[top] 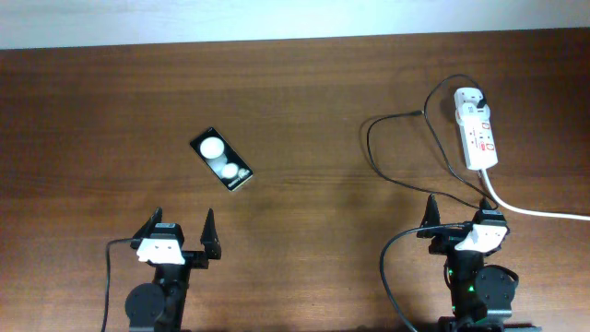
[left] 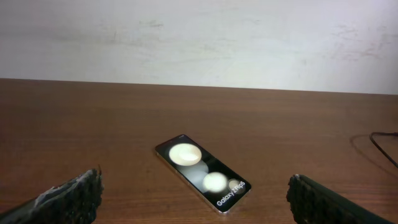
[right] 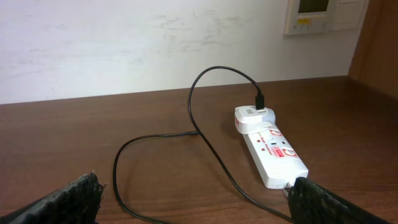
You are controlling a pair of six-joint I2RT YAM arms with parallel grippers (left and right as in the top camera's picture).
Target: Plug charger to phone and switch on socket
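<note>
Charger [right: 205, 140] plugged into socket [right: 273, 152]

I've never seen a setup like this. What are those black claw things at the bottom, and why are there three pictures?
They are two robot arms at a wooden table, each ending in a two-fingered pincer. One picture looks down from above; the other two come from small cameras on each wrist, so the dark shapes in their lower corners are the arm's own fingers.

The left pincer faces a black phone lying flat. The right pincer faces a white power strip with a thin black charger cable plugged into its far end and looping across the table.

Both pincers are wide open and hold nothing; the cable is not in the phone.
</note>
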